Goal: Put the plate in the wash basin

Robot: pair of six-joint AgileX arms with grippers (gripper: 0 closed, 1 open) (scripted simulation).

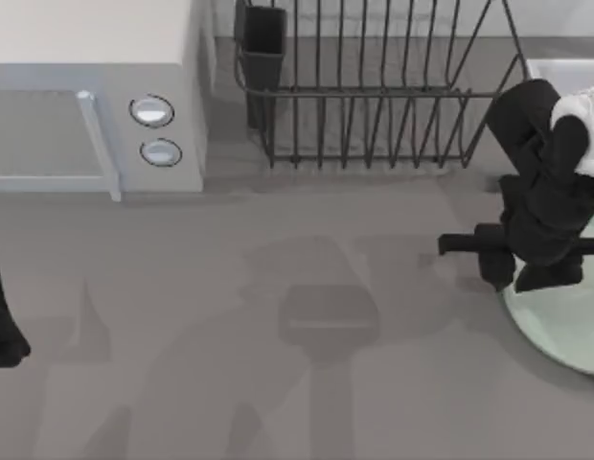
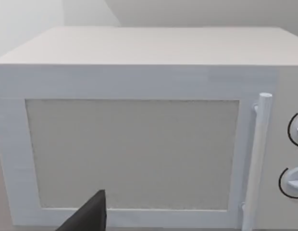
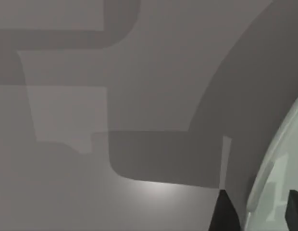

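Only overhead: right pincer (image 1: 527, 273) above plate (image 1: 565, 321)

We've got the microwave (image 1: 96, 96) back left on the table (image 1: 278, 383), the dish rack (image 1: 374, 86) to its right, the wash basin (image 1: 565, 69) at the far right, and the plate (image 1: 565, 321) in front of that.

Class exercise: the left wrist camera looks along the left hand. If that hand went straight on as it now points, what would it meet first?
Most likely the microwave: its door panel faces the left hand squarely, with nothing visible between them. Depth is unclear.
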